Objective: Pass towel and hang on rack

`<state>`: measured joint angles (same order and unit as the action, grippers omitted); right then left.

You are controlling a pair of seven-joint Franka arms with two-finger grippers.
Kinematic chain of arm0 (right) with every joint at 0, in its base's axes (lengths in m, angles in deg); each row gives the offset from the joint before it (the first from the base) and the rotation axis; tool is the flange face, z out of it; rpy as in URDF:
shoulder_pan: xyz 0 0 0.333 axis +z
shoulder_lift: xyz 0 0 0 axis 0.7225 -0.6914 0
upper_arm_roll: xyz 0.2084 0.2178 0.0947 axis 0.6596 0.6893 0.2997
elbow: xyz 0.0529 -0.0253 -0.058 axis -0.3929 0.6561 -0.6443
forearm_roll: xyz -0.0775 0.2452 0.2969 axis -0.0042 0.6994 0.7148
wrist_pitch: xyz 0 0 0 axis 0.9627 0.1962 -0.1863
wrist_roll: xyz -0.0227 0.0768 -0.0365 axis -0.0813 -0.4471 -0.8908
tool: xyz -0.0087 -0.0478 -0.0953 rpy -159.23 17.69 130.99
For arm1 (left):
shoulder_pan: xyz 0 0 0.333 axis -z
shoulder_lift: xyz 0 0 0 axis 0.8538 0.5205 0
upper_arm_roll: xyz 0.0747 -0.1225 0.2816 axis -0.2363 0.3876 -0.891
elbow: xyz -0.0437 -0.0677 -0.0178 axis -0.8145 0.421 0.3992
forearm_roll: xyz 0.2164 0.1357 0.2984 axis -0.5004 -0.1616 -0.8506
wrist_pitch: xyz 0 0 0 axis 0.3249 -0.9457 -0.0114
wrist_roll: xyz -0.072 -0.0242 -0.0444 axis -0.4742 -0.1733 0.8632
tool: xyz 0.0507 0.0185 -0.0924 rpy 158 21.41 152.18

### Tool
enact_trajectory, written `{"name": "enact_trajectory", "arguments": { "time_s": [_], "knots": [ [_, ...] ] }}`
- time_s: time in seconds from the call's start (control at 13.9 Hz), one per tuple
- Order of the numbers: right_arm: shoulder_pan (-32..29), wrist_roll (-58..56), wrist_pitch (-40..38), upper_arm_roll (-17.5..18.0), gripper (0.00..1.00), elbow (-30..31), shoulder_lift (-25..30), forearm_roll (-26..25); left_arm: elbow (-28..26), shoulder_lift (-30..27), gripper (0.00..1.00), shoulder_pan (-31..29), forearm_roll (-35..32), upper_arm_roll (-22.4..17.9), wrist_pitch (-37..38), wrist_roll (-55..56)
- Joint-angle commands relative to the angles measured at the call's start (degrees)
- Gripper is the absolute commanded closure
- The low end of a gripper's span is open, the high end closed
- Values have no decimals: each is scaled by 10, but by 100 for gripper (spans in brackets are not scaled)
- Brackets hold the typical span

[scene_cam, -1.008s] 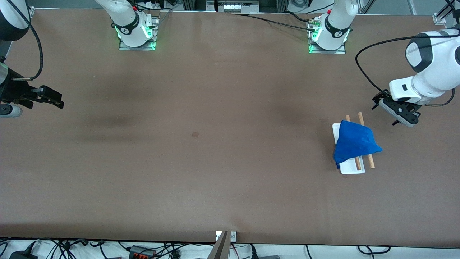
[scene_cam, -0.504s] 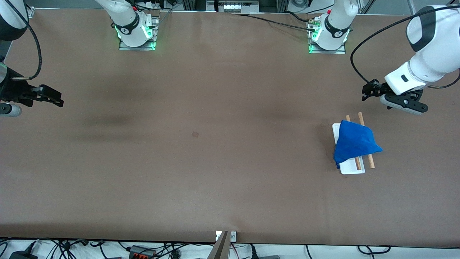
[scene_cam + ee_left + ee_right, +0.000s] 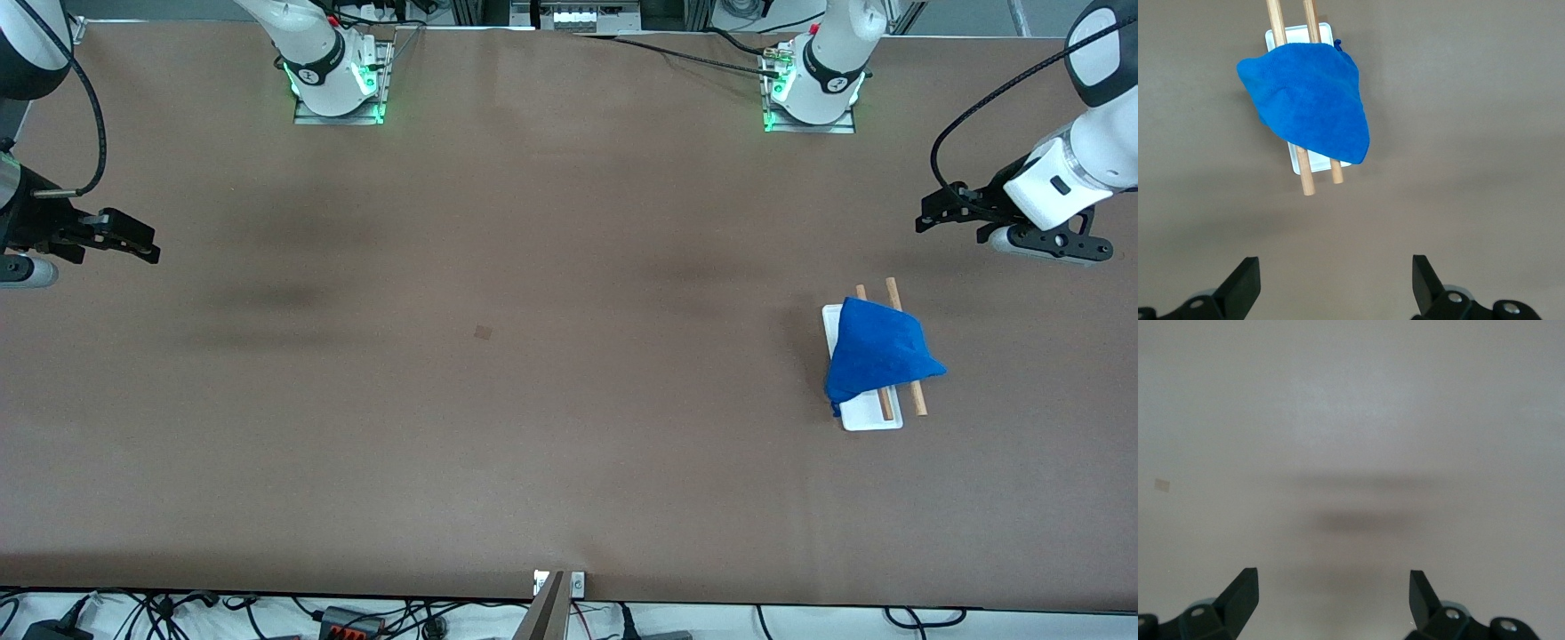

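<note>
The bright blue towel (image 3: 878,354) is draped over the two wooden rods of the rack (image 3: 871,420), which stands toward the left arm's end of the table. In the left wrist view the towel (image 3: 1308,107) covers the middle of the rack (image 3: 1309,183), with the rod ends sticking out. My left gripper (image 3: 935,213) is open and empty, up in the air over bare table beside the rack; its own view also shows it (image 3: 1335,280). My right gripper (image 3: 142,251) is open and empty over the right arm's end of the table, and waits there; its own view shows it too (image 3: 1333,593).
The brown table (image 3: 498,400) has a small darker square mark (image 3: 483,332) near its middle. Both arm bases stand along the edge farthest from the front camera. Cables lie past the table's near edge.
My left gripper has risen and drawn away from the rack toward the table's end, turning as it went. The towel, the rack and the right arm have not moved.
</note>
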<state>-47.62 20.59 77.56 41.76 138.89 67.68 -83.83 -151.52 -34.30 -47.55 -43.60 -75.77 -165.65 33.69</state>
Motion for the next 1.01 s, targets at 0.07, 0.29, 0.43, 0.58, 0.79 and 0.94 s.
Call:
{"name": "enact_trajectory", "arguments": {
  "time_s": [0.07,0.29,0.43,0.58,0.79,0.94],
  "knots": [
    [-3,-3,-15,3,0,-6,2,-1,42,7,0,10,-35,-7,54,46],
    [-4,-2,-12,3,0,-6,3,1,73,10,0,10,-45,1,105,77],
    [-5,9,-11,3,0,-6,4,2,76,5,0,10,-53,16,125,93],
    [-4,9,-13,3,0,-6,4,2,99,4,0,9,-57,27,138,120],
    [-5,9,-13,3,0,-6,9,2,109,4,0,9,-54,28,140,123],
    [-6,10,-13,3,0,-4,12,3,124,6,0,8,-52,28,149,122]
  ]
}}
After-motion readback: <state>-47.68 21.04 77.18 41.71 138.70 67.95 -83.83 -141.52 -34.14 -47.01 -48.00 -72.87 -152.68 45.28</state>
